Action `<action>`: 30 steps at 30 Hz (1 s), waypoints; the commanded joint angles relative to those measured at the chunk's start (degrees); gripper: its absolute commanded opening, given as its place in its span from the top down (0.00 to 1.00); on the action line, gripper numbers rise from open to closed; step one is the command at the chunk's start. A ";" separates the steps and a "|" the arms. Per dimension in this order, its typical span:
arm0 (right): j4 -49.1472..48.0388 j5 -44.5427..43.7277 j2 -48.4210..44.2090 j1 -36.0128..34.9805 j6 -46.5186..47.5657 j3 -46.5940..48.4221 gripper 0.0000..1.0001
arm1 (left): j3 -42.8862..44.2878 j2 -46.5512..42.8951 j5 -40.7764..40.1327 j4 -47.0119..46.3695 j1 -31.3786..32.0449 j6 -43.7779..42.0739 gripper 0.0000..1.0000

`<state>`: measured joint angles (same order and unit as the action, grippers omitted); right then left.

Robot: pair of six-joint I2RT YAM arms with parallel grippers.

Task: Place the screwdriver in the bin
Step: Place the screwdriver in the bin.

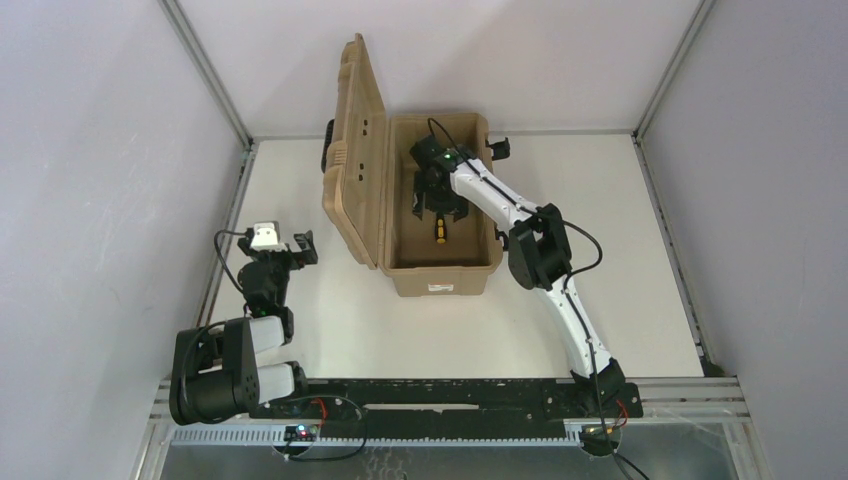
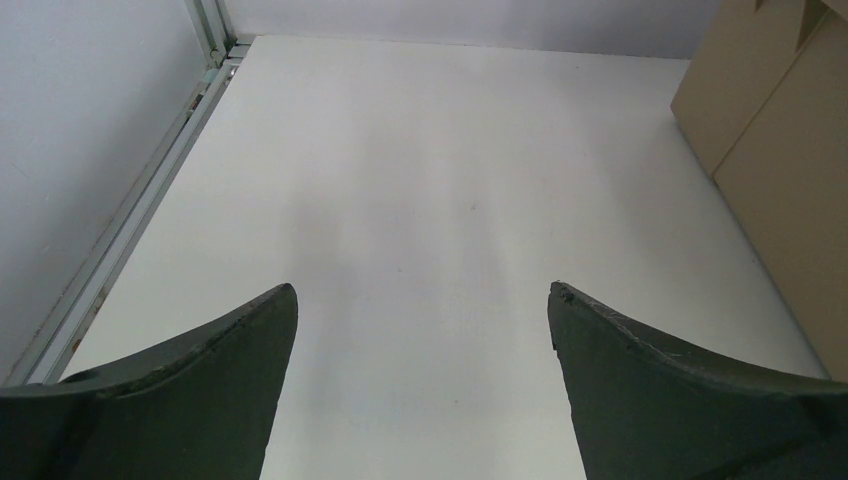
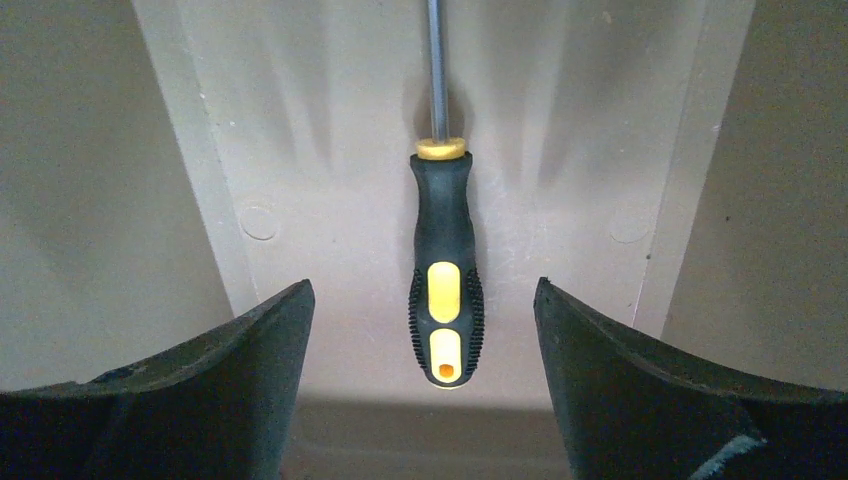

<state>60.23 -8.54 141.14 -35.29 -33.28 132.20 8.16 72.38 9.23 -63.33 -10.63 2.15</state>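
From above, you see the bin (image 1: 440, 275) sitting on the desk (image 1: 640, 300), its ribbed lid (image 1: 355, 150) swung up and standing along the bin's left side. Your right arm (image 1: 500, 205) reaches over the right wall and down into the open bin, and the screwdriver (image 1: 437, 230) lies on the bin's floor just under the right jaws. Your left arm (image 1: 262, 290) is folded near the desk's left edge, well apart from the bin. In the left wrist view, the left jaws stand wide open and hold nothing: the two dark fingers (image 2: 200, 380) frame bare white desk, and the bin's tan wall shows at the right edge. In the right wrist view, the right jaws are spread wide too. The screwdriver (image 3: 443, 280) lies flat on the tan floor (image 3: 330, 150) of the bin between the fingers (image 3: 210, 390), touching neither, its yellow-and-black handle nearest the camera and its thin shaft pointing away toward the top of the frame.
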 commanded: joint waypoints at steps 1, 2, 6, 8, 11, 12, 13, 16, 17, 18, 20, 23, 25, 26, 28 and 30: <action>1.09 -1.40 -3.20 0.18 1.14 3.42 0.07 | -1.13 0.13 0.08 -5.86 0.17 0.57 0.00; 1.26 -1.73 -3.50 0.13 1.45 3.68 0.04 | -1.08 0.13 0.08 -5.85 0.15 0.58 0.00; 2.10 -3.16 -4.96 0.13 2.40 4.97 0.00 | -1.07 0.12 0.09 -5.93 0.22 0.65 0.00; 2.39 -3.86 -5.96 0.09 2.98 5.46 0.00 | -1.17 0.09 0.08 -5.93 0.11 0.58 0.00; 2.57 -4.68 -7.58 0.07 3.83 6.22 0.00 | -1.10 0.09 0.08 -5.93 0.17 0.64 0.00; 2.60 -4.84 -8.08 0.00 4.10 6.55 0.00 | -1.12 0.09 0.08 -5.93 0.17 0.58 0.00; 2.69 -4.98 -8.64 -0.04 4.37 6.98 0.00 | -1.11 0.06 0.08 -5.93 0.11 0.59 0.00; 2.60 -5.56 -10.61 -0.11 5.65 8.26 0.00 | -1.11 0.11 0.08 -5.93 0.11 0.57 0.00; 2.56 -5.80 -11.31 -0.13 6.02 8.59 0.00 | -1.13 0.13 0.08 -5.92 0.14 0.57 0.00; 2.59 -6.03 -12.06 -0.13 6.29 8.86 0.00 | -1.10 0.09 0.08 -5.86 0.10 0.60 0.00; 2.33 -6.75 -13.57 -0.13 6.96 9.29 0.00 | -1.09 0.13 0.08 -5.92 0.15 0.58 0.00; 1.47 -7.70 -16.15 -0.13 8.32 9.71 0.00 | -1.05 0.13 0.10 -5.93 0.18 0.64 0.00; 0.77 -8.43 -17.99 -0.05 9.69 9.99 0.00 | -1.10 0.13 0.09 -5.92 0.15 0.57 0.00; 0.27 -8.77 -19.09 0.08 10.47 10.00 0.01 | -1.07 0.13 0.08 -5.88 0.14 0.57 0.00; -0.81 -9.73 -21.32 0.29 12.03 9.92 0.00 | -1.06 0.11 0.08 -5.93 0.13 0.57 0.00; -2.01 -11.24 -23.63 0.67 14.44 9.58 0.00 | -1.09 0.12 0.08 -5.92 0.11 0.59 0.00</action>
<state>61.34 -16.14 124.09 -35.31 -24.16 139.98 8.16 72.38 9.23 -63.33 -10.63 2.15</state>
